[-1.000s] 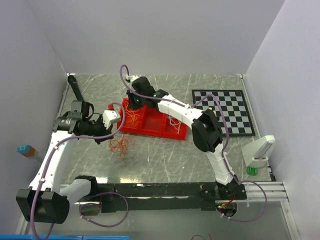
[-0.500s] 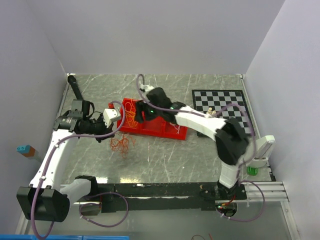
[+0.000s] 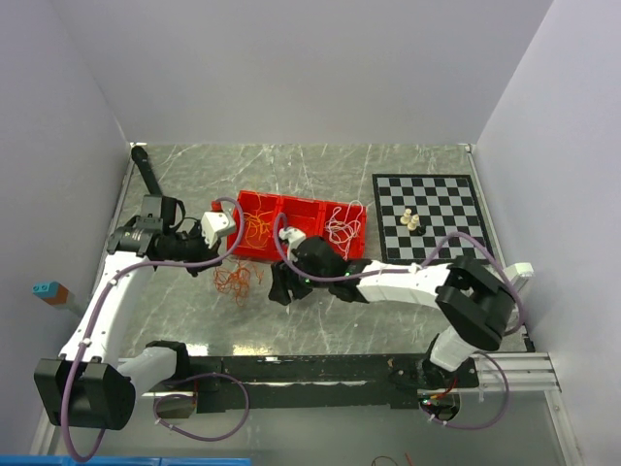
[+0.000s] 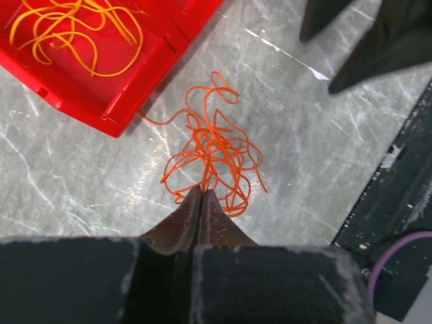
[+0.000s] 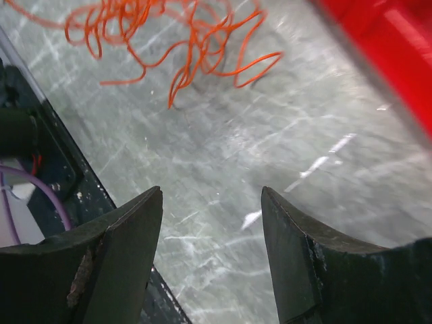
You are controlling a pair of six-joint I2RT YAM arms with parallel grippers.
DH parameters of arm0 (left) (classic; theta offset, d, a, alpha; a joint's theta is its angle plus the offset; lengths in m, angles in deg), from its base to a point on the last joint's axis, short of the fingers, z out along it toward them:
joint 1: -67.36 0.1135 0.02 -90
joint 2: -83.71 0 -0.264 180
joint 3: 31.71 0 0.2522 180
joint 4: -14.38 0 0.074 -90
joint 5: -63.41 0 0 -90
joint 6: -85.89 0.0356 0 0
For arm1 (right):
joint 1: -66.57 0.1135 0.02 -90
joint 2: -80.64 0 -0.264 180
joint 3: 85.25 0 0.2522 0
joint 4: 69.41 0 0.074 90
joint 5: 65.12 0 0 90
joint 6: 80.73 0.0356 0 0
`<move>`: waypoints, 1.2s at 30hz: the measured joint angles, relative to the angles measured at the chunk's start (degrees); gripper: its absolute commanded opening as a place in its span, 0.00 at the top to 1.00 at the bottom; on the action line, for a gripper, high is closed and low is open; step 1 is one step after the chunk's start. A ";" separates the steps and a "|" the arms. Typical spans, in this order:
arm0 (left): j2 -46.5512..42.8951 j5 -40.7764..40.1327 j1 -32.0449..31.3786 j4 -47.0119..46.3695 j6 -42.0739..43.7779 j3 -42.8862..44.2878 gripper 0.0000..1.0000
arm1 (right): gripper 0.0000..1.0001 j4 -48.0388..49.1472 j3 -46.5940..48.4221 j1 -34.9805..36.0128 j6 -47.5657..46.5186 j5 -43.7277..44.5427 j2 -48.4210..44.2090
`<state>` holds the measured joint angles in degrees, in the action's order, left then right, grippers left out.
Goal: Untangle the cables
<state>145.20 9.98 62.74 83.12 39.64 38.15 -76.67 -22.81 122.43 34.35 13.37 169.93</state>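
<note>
Two grippers in view over the table [image 3: 388,330].

Left gripper [image 4: 201,194], left-centre of the top view: fingers pressed together, tips at the near edge of the orange tangle [image 4: 212,152]. A strand is caught.

Orange tangle: hanging from the left gripper's fingertips, just below the lower left corner of the tray [image 3: 303,205] and outside it.

Tray, centre of the top view: left compartment holds yellow-orange cables [image 3: 256,229], right compartment holds white cables [image 3: 342,233].

Right gripper [image 5: 210,197], below the tray and just right of the orange tangle: fingers spread, bare table between them. The tangle sits at the upper left of its wrist view.

Chessboard [image 3: 435,218], far right, with a few pale pieces [image 3: 410,221] on it.
</note>
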 measured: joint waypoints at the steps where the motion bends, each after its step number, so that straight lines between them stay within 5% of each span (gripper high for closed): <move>1: 0.00 -0.17 0.02 -0.57 -0.15 -0.24 0.99 | 0.33 0.59 0.00 0.63 -0.02 0.04 1.01; 9: 0.02 -0.24 0.00 -4.22 -5.03 -1.38 0.99 | 0.32 5.90 1.27 4.70 -1.05 0.92 4.72; 21: 0.59 0.48 0.02 -9.38 -9.84 -2.62 0.99 | 0.35 4.52 18.88 7.50 -2.12 2.89 19.34; 36: 1.38 -1.90 0.42 -10.32 -9.90 -4.15 0.99 | 0.43 0.13 19.26 7.65 -2.36 15.69 22.75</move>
<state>146.58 8.08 63.15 72.80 29.74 34.00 -76.54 -3.55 130.08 31.99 29.07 192.69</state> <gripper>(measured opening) 0.021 0.587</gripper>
